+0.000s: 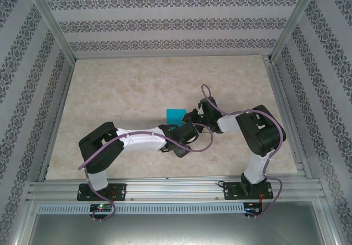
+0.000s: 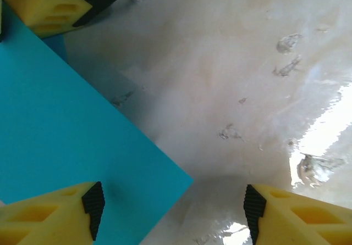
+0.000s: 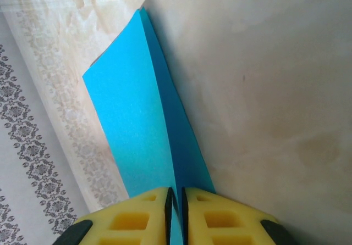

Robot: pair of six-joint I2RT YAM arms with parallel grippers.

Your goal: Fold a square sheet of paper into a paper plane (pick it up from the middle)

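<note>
The right pincer, nipped shut on the folded turquoise sheet ahead of its tips, grips alone while the left pincer gapes empty, so the fold could spring apart.

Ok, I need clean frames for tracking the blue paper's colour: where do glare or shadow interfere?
Left wrist: white glare washes out the table at lower right, while the paper is evenly lit. Right wrist: the paper is sharp, its two layers in different shades. Top external: the paper is small, in flat light.
</note>
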